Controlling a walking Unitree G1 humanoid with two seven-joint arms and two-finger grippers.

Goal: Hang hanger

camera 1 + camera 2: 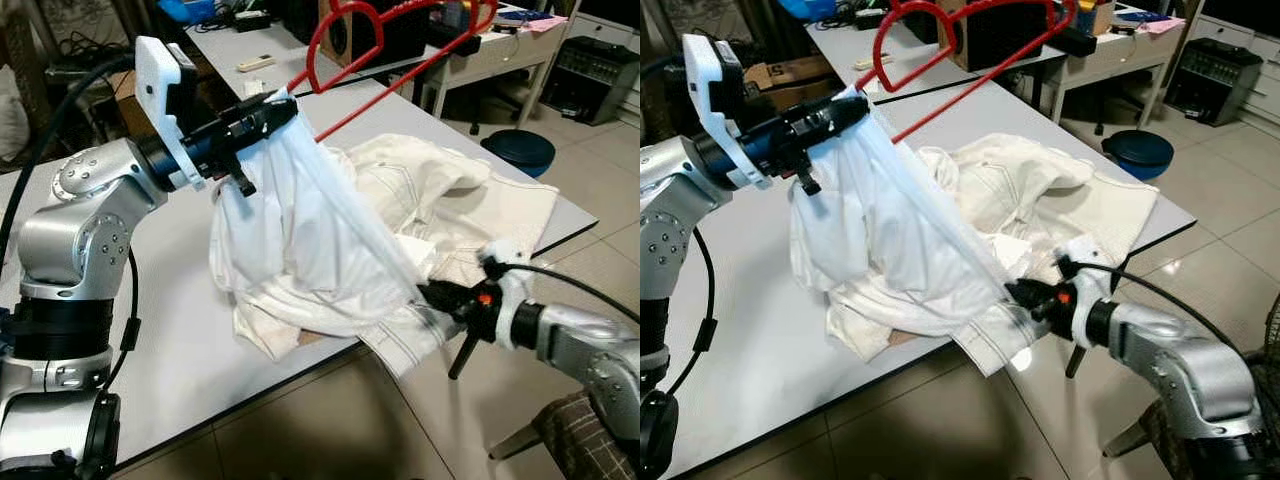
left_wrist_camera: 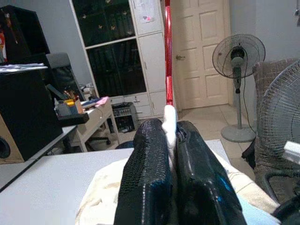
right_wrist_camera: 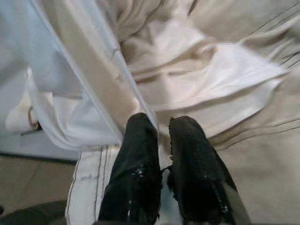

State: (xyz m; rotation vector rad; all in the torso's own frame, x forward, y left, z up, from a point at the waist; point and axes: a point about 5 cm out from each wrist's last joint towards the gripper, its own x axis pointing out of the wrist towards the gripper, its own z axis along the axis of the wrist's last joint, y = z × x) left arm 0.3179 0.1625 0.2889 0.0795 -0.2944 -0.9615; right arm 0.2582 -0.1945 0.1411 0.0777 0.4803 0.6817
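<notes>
A red hanger juts up and away from my left gripper, which is shut on one hanger end together with the white garment draped over it. In the left wrist view the red hanger bar rises from between the black fingers, with a strip of white cloth pinched there. My right gripper is shut on the garment's lower edge by the table's near edge, and a taut fold runs between the two grippers. The right wrist view shows its fingers clamped on the cloth.
The grey table carries the crumpled cream cloth. A second desk with a black speaker stands behind. A blue stool sits on the tiled floor at right. A chair is near my right arm.
</notes>
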